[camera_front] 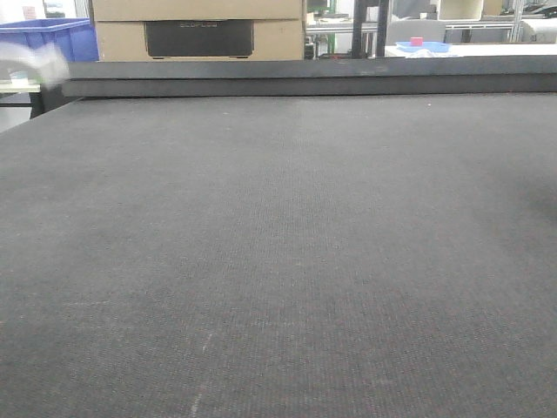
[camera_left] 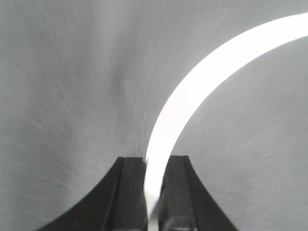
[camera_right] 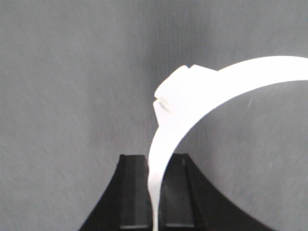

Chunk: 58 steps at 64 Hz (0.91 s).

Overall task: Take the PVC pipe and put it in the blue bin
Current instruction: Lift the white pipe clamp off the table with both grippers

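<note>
Both pinch PVC pipe (camera_left: pixel 192 91): left gripper (camera_left: pixel 154 166), right gripper (camera_right: pixel 155 163) | blue bin (camera_front: pixel 52 39) beside box (camera_front: pixel 117 39)

A faint line of lettering stands on the dark panel (camera_front: pixel 198 38) of the cardboard box (camera_front: pixel 117 39), at eleven o'clock in the front view. It seems to read "ECOFLOW", too blurred to confirm. No other text is legible.

Mat (camera_front: pixel 278 261) open; far ledge (camera_front: pixel 305 85) bars; blue bin (camera_front: pixel 52 39) perhaps beyond.
</note>
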Each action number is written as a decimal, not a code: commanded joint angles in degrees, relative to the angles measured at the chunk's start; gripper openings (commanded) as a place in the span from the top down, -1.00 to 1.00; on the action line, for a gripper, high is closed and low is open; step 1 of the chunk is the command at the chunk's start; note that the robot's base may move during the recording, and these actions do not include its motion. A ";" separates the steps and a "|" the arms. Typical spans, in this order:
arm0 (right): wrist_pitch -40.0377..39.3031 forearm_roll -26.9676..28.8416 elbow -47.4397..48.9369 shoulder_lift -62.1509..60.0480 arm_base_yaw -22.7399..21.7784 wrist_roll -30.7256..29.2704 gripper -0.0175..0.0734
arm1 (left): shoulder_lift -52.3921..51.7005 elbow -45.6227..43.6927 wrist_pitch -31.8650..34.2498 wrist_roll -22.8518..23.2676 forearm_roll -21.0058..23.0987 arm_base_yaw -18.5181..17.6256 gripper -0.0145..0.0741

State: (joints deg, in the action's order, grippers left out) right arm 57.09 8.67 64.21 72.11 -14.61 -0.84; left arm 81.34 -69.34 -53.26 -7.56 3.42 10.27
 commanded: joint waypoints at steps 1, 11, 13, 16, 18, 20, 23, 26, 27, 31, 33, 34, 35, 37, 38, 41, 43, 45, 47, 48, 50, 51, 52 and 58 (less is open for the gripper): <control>-3.42 -0.07 0.34 -3.14 -0.18 -0.09 0.98 | -5.74 -0.11 1.03 0.44 0.89 0.04 0.92; -4.71 -0.07 0.34 -6.56 -0.18 -0.09 0.98 | -14.17 -0.01 2.61 0.30 1.76 0.04 0.92; -5.30 -0.07 0.34 -7.21 -0.18 -0.09 0.98 | -16.12 0.10 3.73 -0.06 2.12 0.04 0.92; -6.41 -0.07 0.21 -8.38 -0.18 -0.74 0.98 | -18.44 0.37 6.43 -1.24 2.68 -0.37 0.92; -7.39 -0.07 0.03 -9.11 -0.04 -1.55 0.98 | -20.01 1.00 8.37 -1.66 2.89 -0.76 0.92; -9.00 -0.07 -0.52 -10.03 0.27 -2.41 0.98 | -21.84 1.67 10.38 -1.82 2.89 -1.23 0.92; -11.29 -0.07 -1.92 -11.92 0.76 -4.13 0.98 | -23.93 2.99 13.53 -1.84 2.89 -2.30 0.92; -13.91 -0.07 -3.74 -13.84 1.47 -5.12 0.98 | -26.17 4.98 15.93 -1.84 2.89 -3.42 0.92; -14.90 -0.07 -4.47 -14.19 1.57 -5.24 0.98 | -26.78 5.64 16.77 -1.84 2.89 -3.83 0.92; -19.45 -0.07 -7.91 -17.61 2.36 -5.73 0.98 | -29.41 8.79 20.46 -1.84 2.89 -5.72 0.92; -22.70 -0.07 -9.83 -19.31 2.83 -5.85 0.98 | -30.77 10.63 22.42 -1.84 2.89 -6.95 0.92; -24.06 -0.07 -11.36 -20.20 2.95 -5.96 0.98 | -31.45 11.60 24.02 -1.84 2.89 -7.43 0.92; -25.43 -0.07 -12.39 -21.53 3.12 -5.95 0.98 | -32.12 12.61 25.12 -1.84 2.89 -7.88 0.92; -28.13 -0.07 -13.92 -22.91 3.30 -5.95 0.98 | -33.54 15.20 27.29 -1.84 2.89 -8.73 0.92; -29.48 -0.07 -14.94 -23.85 3.40 -5.95 0.98 | -34.61 16.23 28.33 -1.84 2.89 -9.07 0.92; -32.54 -0.07 -18.25 -27.17 3.45 -5.95 0.98 | -36.27 19.20 31.39 -1.39 2.99 -9.82 0.92; -33.89 -0.07 -19.91 -28.91 3.45 -5.95 0.98 | -37.80 20.96 32.89 -0.86 3.33 -10.06 0.92; -35.01 -0.07 -21.42 -30.71 3.45 -5.95 0.98 | -39.20 22.48 34.03 -0.86 4.15 -10.16 0.92; -35.31 -0.07 -22.96 -33.07 3.45 -5.95 0.98 | -40.51 23.81 35.03 -0.86 4.80 -10.16 0.92; -35.31 -0.07 -23.51 -34.00 3.45 -5.95 0.98 | -41.13 24.69 35.26 -0.86 5.07 -10.16 0.92; -35.31 -0.07 -24.50 -35.81 3.45 -5.95 0.98 | -42.56 25.69 35.62 -0.86 5.36 -10.16 0.92; -35.31 -0.07 -24.95 -36.71 3.45 -5.95 0.98 | -43.09 26.12 35.73 -0.86 5.36 -10.16 0.92; -35.31 -0.07 -25.36 -37.58 3.45 -5.95 0.98 | -43.59 26.53 35.85 -0.86 5.36 -10.16 0.92; -35.17 -0.07 -26.71 -43.23 3.45 -5.95 0.98 | -46.23 28.32 36.27 -0.86 5.36 -10.16 0.92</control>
State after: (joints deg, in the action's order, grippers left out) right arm 24.50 8.79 38.24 32.26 -11.21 -6.33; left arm 37.04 -41.90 -19.84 -8.97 7.95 0.53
